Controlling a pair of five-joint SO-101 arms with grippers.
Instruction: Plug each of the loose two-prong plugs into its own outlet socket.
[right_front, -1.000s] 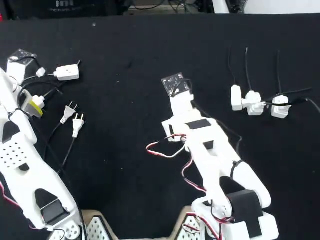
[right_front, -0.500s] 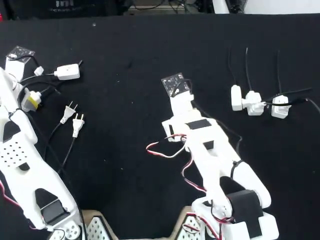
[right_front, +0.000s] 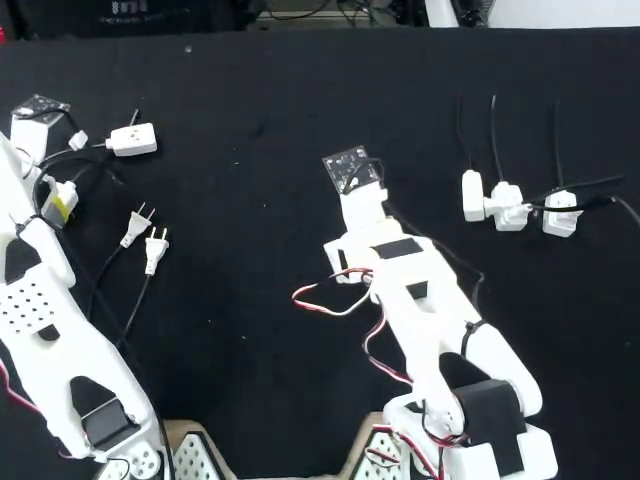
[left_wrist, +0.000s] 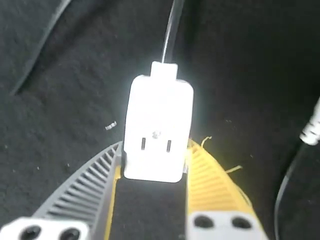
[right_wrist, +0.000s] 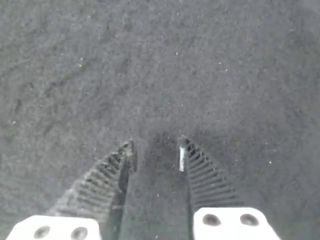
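- Plug one (right_front: 136, 222) and plug two (right_front: 155, 248) lie loose, side by side on the black bench (right_front: 260, 110). Their prongs point toward the far edge, and neither is in a socket.
- Over to the left gripper (left_wrist: 155, 150): its fingers (left_wrist: 210, 177) are clamped on the sides of a white socket (left_wrist: 158, 125). The two slots show plainly in the left wrist view, and the cord (left_wrist: 172, 25) runs off the socket's far end.
- From above, both plugs sit near that grip, a little toward the middle of the bench, and touch neither the fingers nor the held socket.
- The right gripper (right_wrist: 156, 147) has its fingers apart, gripping nothing, with the tips over bare cloth well apart from the plugs.
- A second socket (right_front: 133, 141) lies free beyond the plugs.
- My read is that the socket is being readied and nothing on this side is mated yet.
- The next move calls for a plug to be taken by its body, its prongs lined up with those slots, then pushed straight in while the left grip braces.
- Three white cord pieces (right_front: 508, 207) lie far to the right; I cannot tell whether they are joined.
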